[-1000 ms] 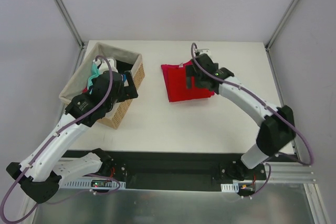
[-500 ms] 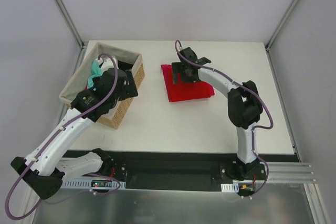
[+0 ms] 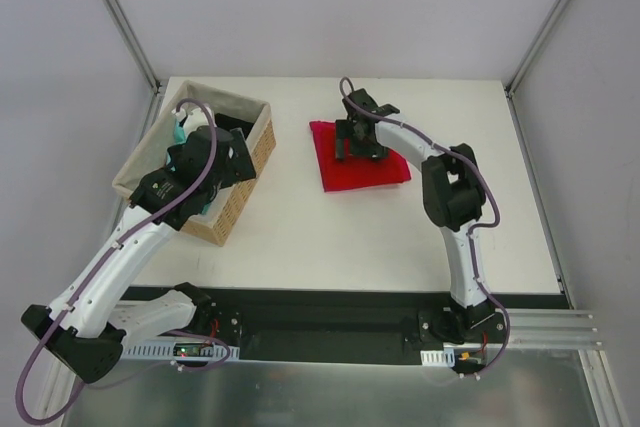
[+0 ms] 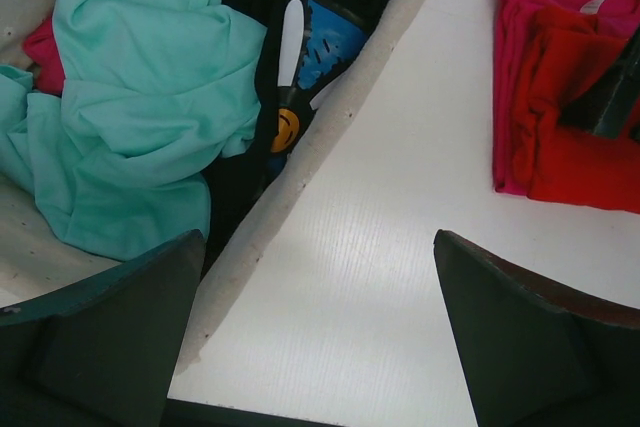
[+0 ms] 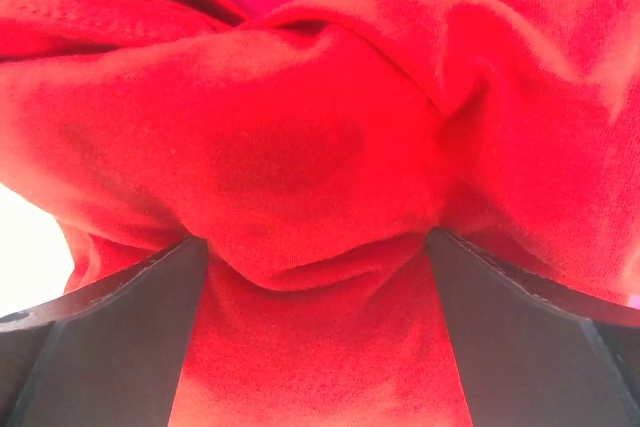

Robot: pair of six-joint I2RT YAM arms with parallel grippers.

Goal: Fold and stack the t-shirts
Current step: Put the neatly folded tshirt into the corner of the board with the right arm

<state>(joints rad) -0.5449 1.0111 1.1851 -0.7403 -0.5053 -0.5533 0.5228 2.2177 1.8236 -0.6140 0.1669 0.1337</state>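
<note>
We are between shirts. The red shirt (image 3: 385, 167) lies folded on the table (image 3: 350, 237), near the middle of the far edge, with the magenta-pink garment (image 4: 508, 67) showing along its left side. Whether it lies on that garment we cannot tell. The right gripper (image 5: 318, 247) presses down on the red shirt with its jaws wide, and a hump of cloth rises between the fingers (image 5: 120, 347) without being pinched. We judge that this is a push to slide the folded shirt to the right.

The teal shirt (image 4: 140, 97) sits crumpled in the basket (image 3: 258, 147) at the far left corner, beside the black garment (image 4: 240, 197). The left gripper (image 4: 318, 267) hangs above the basket's right rim with its jaws wide and nothing in them.

In our view, the next move belongs to the right arm, which pushes the folded shirt further right. The left arm then needs to shift left over the teal heap, come down and close on teal cloth alone, keeping off the black garment just beside it. It can then lift the shirt over the rim onto bare table for folding.
</note>
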